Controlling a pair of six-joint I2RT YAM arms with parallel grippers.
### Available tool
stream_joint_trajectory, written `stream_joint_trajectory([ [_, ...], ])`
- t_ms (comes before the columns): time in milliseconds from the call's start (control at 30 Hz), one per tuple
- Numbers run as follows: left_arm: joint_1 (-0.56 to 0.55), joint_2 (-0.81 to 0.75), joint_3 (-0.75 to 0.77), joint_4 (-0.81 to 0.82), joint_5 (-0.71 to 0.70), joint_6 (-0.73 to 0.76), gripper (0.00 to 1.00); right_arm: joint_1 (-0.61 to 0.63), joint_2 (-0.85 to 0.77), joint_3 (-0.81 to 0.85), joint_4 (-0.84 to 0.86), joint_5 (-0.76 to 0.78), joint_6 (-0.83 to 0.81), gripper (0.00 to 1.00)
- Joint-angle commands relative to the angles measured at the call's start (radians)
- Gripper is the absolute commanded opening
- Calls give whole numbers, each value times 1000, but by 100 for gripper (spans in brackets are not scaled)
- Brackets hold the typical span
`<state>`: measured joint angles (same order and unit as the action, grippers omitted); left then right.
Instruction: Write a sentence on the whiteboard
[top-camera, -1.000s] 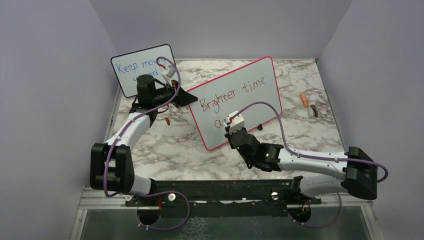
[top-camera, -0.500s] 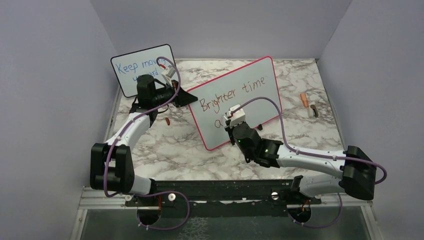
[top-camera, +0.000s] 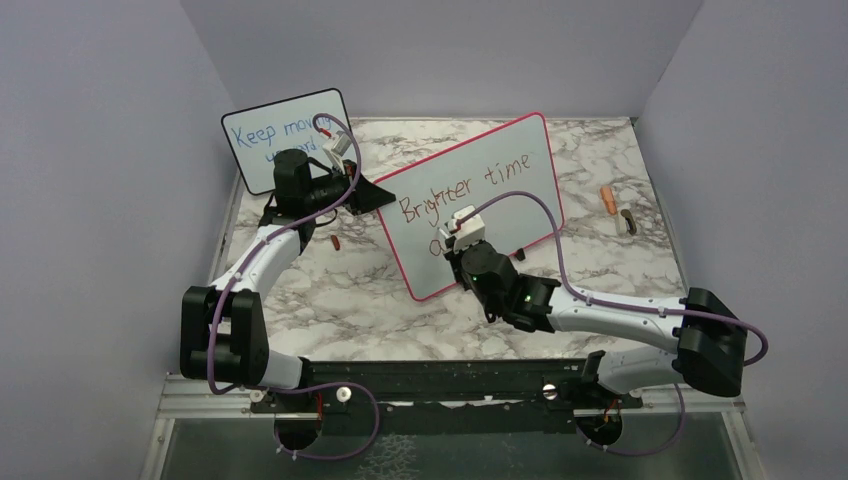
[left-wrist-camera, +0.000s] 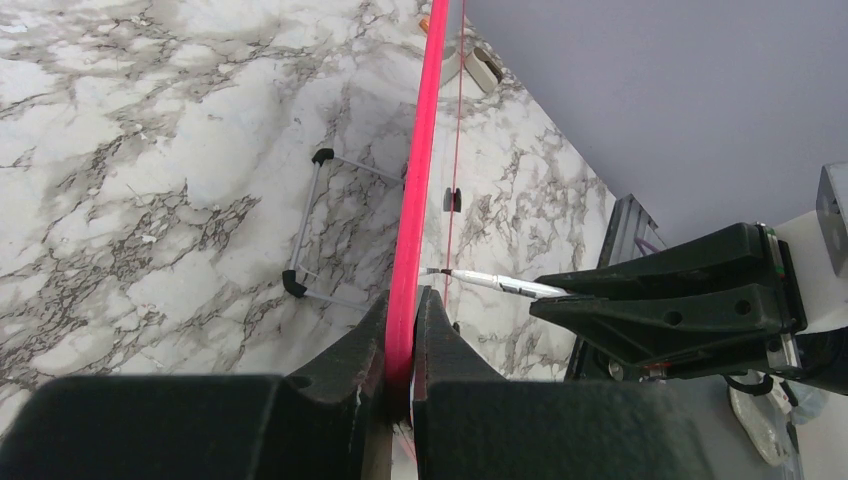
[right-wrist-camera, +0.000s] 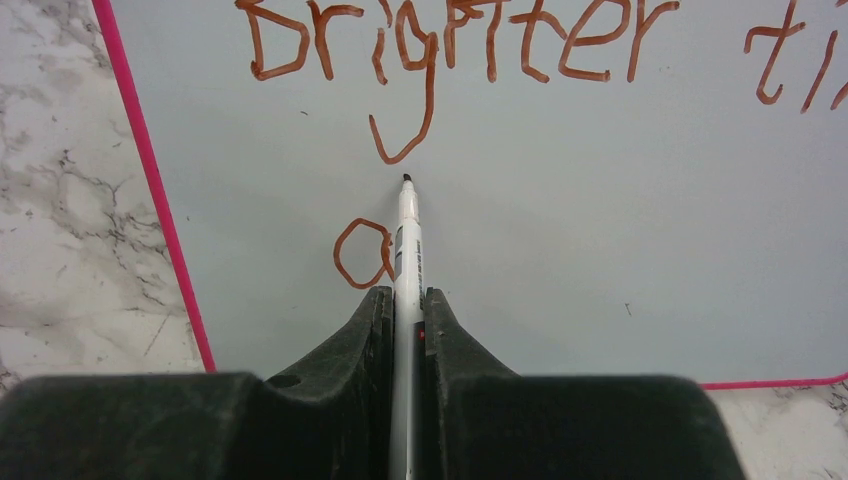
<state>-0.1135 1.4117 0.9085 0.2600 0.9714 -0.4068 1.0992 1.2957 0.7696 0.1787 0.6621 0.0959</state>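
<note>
While clamping whiteboard (top-camera: 500, 195) with left tool (left-wrist-camera: 401, 305), pinching marker (right-wrist-camera: 406, 235) in right tool (right-wrist-camera: 405, 300), aiming tip up-frame, just right of sentence's (right-wrist-camera: 480, 40) second-line loop.

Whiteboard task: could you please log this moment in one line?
left end effector: clamps whiteboard edge | right end effector: grips marker | sentence: unfinished

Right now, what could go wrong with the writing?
The pen tip sits close under the "g" tail, so the next letter might run into it. The left jaws pinch only the board edge; a hard push might tilt it.
</note>
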Motion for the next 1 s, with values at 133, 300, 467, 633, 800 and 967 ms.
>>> stream_joint_trajectory([
  [133,-2,23,-14,-82,-119,79,0,-13,18,27,2,-15,13,1],
  [300,-2,23,-14,-82,-117,79,0,-13,14,24,-50,-33,37,1],
  [467,-2,23,-14,-82,-118,79,0,-13,5,22,-107,-53,66,1],
  [633,-2,22,-14,-82,-119,79,0,-12,11,19,-153,-72,87,1],
  [800,-2,21,-14,-82,-119,79,0,-13,11,6,-177,-85,113,1],
  [967,-2,21,-14,-82,-119,79,0,-13,0,-8,-211,-87,130,1],
])
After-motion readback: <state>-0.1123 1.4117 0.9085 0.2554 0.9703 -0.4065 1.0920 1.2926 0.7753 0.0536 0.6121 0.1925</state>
